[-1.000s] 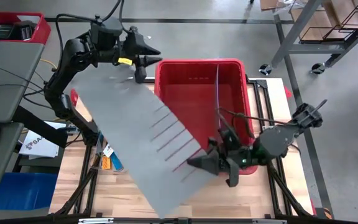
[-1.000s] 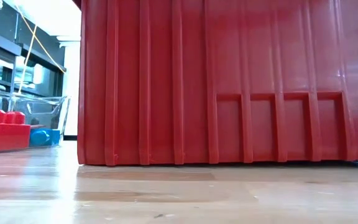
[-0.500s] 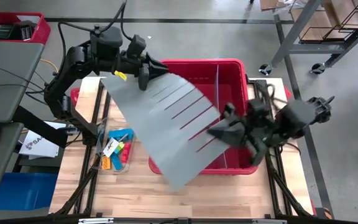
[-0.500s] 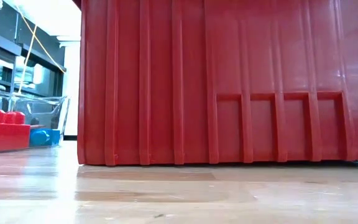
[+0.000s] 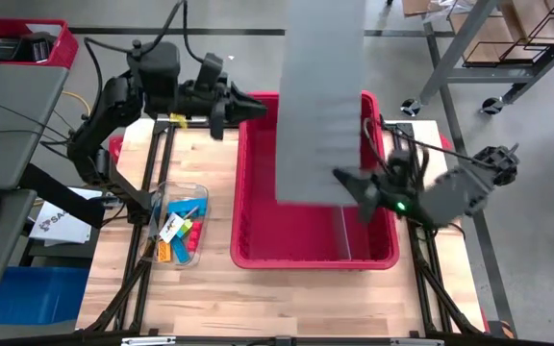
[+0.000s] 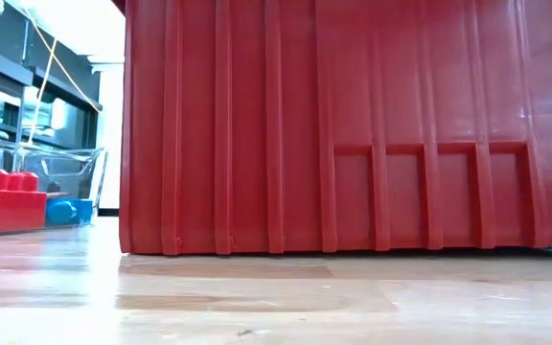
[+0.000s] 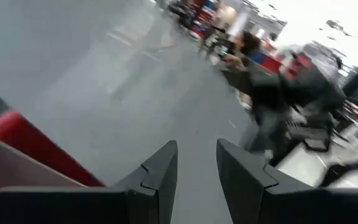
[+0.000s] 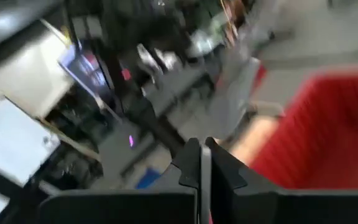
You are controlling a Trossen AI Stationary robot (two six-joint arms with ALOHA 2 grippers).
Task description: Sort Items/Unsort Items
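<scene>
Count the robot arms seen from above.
2. Left arm: at the table's left, left gripper open by the red bin's rim. Right arm: at the bin's right side, right gripper shut on the grey panel.

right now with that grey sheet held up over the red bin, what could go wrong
1. The grey slotted panel is pinched at just one edge by the right arm's jaws, so it could twist loose and drop onto the red bin.
2. The left arm's jaws, open and empty, sit by the bin's far left corner, close to the panel; a swing could strike them.
3. The panel hides much of the bin from above, so placement is hard to judge.
</scene>
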